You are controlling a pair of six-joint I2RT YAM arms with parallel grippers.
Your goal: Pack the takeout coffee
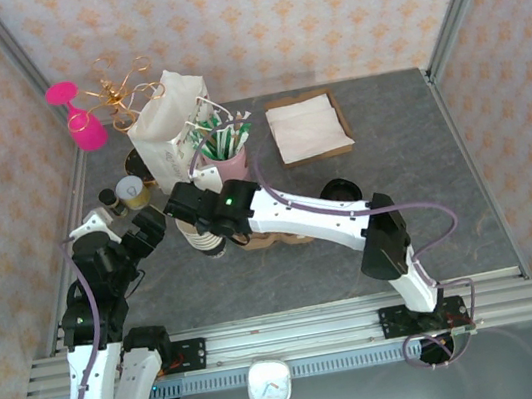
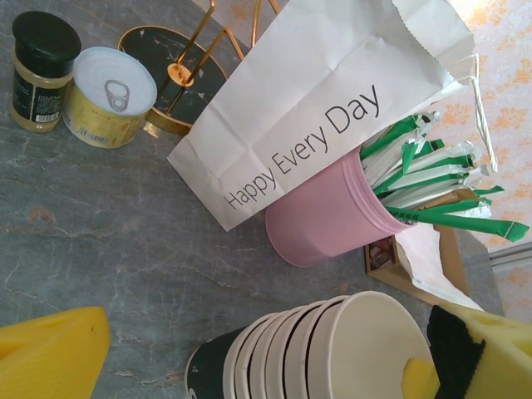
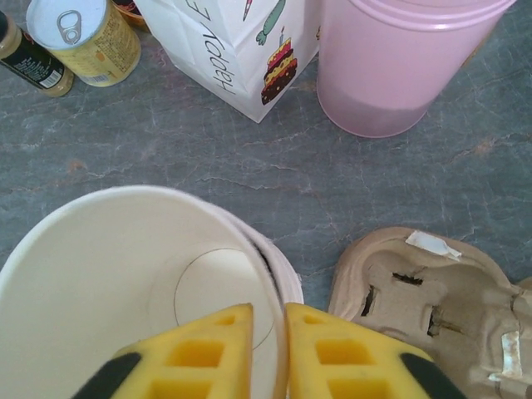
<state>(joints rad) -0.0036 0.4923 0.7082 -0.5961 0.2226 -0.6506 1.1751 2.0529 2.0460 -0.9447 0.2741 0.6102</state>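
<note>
A stack of lidless cream cups [image 1: 208, 239] [image 2: 332, 349] [image 3: 125, 274] stands left of centre on the grey table. My right gripper [image 1: 199, 225] [image 3: 268, 349] is shut on the top cup's rim, one yellow finger inside the cup and one outside. My left gripper [image 1: 149, 226] [image 2: 266, 370] hangs open beside the stack. A round black lid [image 1: 342, 188] shows just behind the right arm. I cannot tell whether a cup stands under it, or whether it is the takeout coffee.
A brown cardboard carrier [image 3: 432, 291] [image 1: 287, 237] lies right of the stack. Behind are a pink cup of green-wrapped sticks [image 2: 332, 220] [image 3: 399, 66], a white paper bag [image 2: 316, 91] [image 1: 168, 124], a can [image 2: 108, 96], a jar [image 2: 41, 50] and a napkin tray [image 1: 308, 127].
</note>
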